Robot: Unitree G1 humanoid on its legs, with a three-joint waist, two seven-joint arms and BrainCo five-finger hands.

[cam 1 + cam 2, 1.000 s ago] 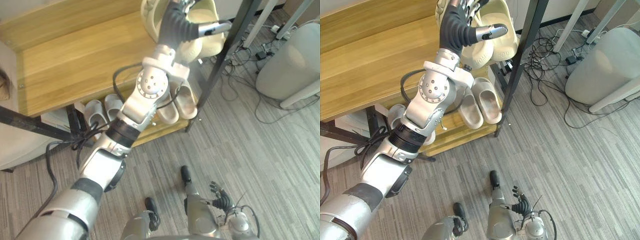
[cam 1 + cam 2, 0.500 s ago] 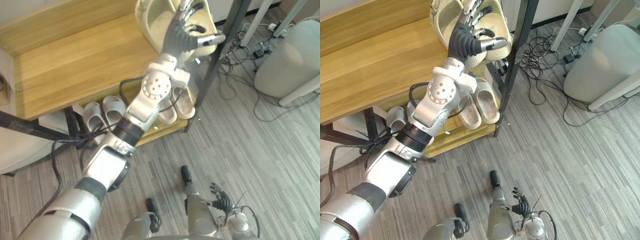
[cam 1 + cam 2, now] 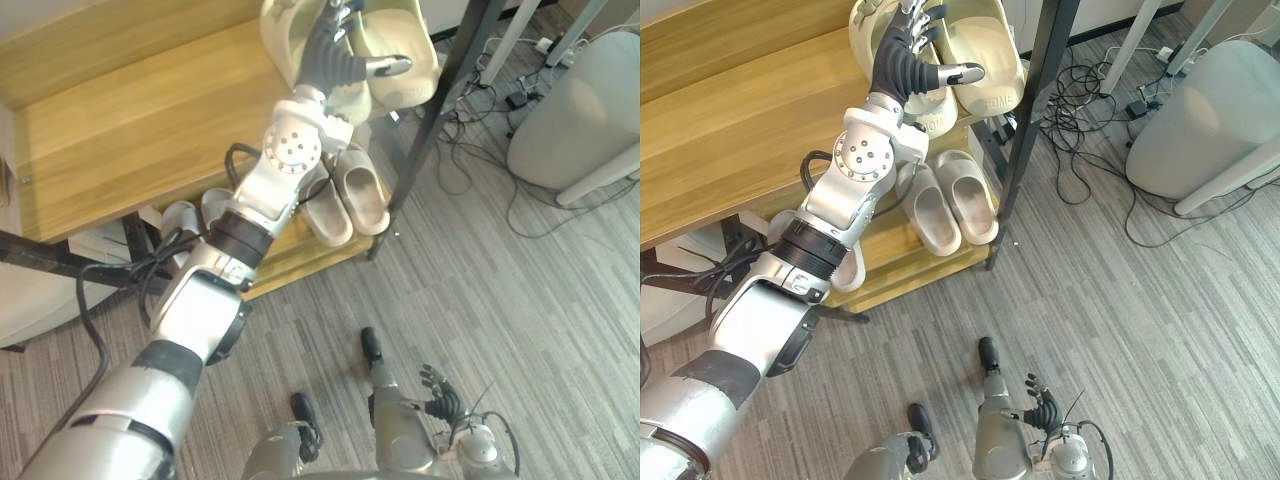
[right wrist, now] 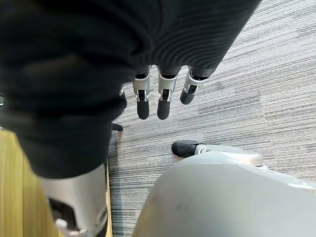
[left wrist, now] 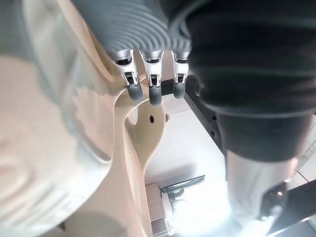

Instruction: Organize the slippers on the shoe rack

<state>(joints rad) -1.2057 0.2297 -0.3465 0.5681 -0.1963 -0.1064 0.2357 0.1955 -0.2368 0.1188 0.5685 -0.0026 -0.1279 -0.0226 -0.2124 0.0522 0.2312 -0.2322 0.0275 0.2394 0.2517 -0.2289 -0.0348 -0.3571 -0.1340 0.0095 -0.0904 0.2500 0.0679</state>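
My left hand (image 3: 902, 60) is up at the far right end of the shoe rack's (image 3: 740, 115) wooden top shelf, on the pair of cream slippers (image 3: 990, 50) that sits there beside the black corner post (image 3: 1028, 120). The hand lies over the left slipper of the pair. Its fingers (image 5: 154, 89) are stretched out straight along the gap between the two, and the thumb (image 3: 962, 72) sticks out to the right across the heel of the other slipper. The hand is spread flat and grips nothing. From the left wrist view the dark tips sit right at the cream rim, but I cannot tell whether they touch it. Any raised print on these slippers is too small for me to read.

On the lower shelf, a beige pair (image 3: 955, 205) lies side by side at the right end, and a pale grey pair (image 3: 195, 215) is further left, partly behind my arm.

My right hand (image 3: 1045, 412) hangs low at my side above the grey carpet floor (image 3: 1160, 320), its fingers (image 4: 164, 101) loose and holding nothing.
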